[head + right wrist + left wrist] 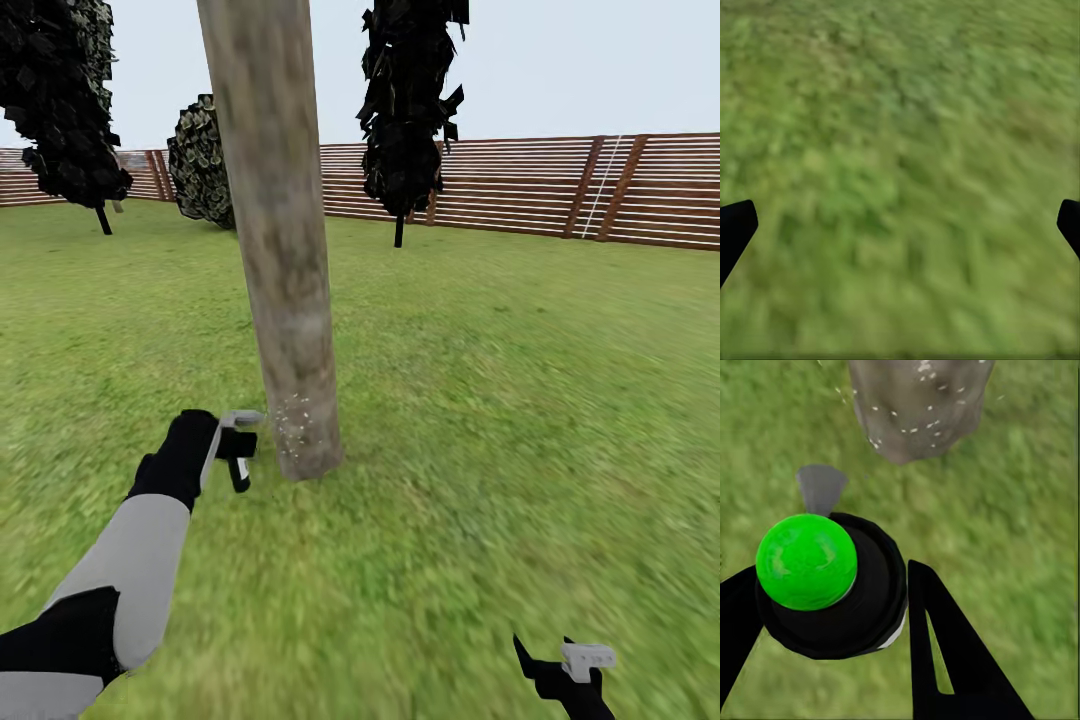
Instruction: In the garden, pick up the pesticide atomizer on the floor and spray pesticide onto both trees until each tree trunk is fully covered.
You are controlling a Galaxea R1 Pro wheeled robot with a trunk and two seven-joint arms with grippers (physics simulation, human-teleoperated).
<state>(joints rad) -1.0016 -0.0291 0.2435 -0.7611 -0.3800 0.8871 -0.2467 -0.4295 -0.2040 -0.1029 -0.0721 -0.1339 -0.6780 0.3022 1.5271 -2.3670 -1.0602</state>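
Grass [520, 400] surrounds one tree trunk [275, 230], speckled only near its base, as the left gripper [832, 607] clamps the atomizer [825, 585] and the right gripper [900, 225] hangs wide.

Head and left wrist views share the trunk [285, 300] base

You are working in flat, even daylight under a pale grey sky [560, 60]; no cast shadows fall on the green grass lawn [520, 380], not even at the foot of the thick mottled grey-tan tree trunk [280, 250]. The lawn smears into soft blur toward your head view's lower edge. Both wrist views render the grass as mush. The glossy bright green ball-shaped cap [806, 561] shows faint sheen, no hard glare.
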